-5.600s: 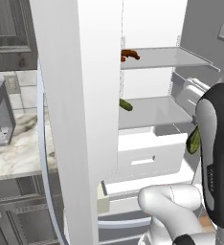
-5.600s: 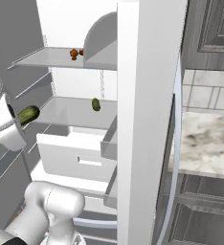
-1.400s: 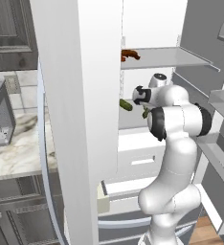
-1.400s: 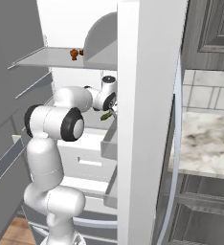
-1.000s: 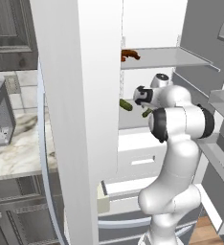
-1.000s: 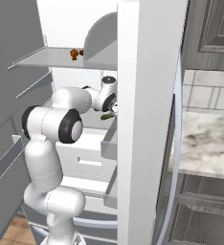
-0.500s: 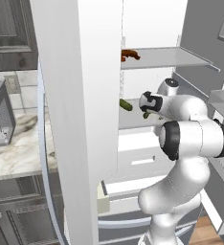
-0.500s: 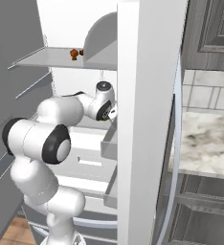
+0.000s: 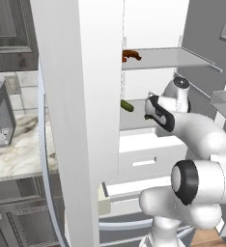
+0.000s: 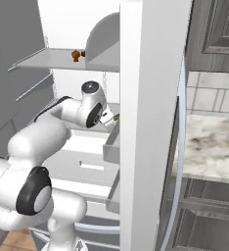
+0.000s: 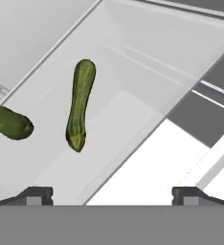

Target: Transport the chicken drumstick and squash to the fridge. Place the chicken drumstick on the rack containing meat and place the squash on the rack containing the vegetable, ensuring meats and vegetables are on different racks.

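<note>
The mottled green squash (image 11: 79, 105) lies flat on the fridge's lower pale shelf (image 11: 133, 115), free of any grip. Left of it in the hand view rests the short dark-green vegetable (image 11: 11, 123), a small gap between them. My gripper (image 11: 113, 195) hangs back from the squash, open, its fingertips (image 11: 37, 194) wide apart with nothing between them. In the left base view the hand (image 9: 158, 113) reaches over the lower shelf beside the vegetable (image 9: 127, 105). On the upper rack (image 9: 177, 57) the orange-brown drumstick (image 10: 75, 55) and the darker meat (image 9: 132, 55) lie close together.
The open fridge door (image 9: 81, 120) stands tall at the left in the left base view. A white drawer (image 9: 148, 154) sits below the lower shelf. Door bins (image 10: 111, 142) jut out near the arm. A marble counter (image 9: 13, 149) runs beside the fridge.
The jaws have spread wider and the hand has drawn back from the squash, which stays on the lower shelf. The arm's elbow has swung out toward the cameras.
</note>
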You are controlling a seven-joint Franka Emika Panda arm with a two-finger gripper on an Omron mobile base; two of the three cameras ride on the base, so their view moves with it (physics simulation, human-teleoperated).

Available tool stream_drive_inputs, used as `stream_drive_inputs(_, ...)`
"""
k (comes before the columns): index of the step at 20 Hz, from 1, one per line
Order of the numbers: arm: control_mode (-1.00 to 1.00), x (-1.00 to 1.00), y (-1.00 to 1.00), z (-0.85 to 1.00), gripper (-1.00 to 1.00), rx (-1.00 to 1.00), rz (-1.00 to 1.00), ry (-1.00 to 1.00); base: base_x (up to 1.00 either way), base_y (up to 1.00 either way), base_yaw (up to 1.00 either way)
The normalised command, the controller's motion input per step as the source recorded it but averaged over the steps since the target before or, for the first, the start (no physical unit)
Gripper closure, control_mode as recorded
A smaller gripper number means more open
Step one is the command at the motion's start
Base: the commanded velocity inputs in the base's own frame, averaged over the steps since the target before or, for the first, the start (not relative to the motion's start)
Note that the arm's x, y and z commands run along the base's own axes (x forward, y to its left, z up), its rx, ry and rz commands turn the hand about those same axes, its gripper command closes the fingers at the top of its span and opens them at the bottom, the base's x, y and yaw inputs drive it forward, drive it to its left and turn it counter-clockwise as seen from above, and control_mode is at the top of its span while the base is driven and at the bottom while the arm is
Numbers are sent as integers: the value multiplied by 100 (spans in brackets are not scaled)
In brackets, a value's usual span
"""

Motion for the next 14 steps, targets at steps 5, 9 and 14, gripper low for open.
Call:
stream_drive_inputs(5, -100, -93, 5, 67, -100, 0, 0, 0, 0, 0, 0)
stream_drive_inputs(9, -100, -100, 7, 52, -100, 0, 0, 0, 0, 0, 0)
stream_drive_inputs(14, -100, -100, 27, 27, -100, -1, 0, 2, 0, 0, 0)
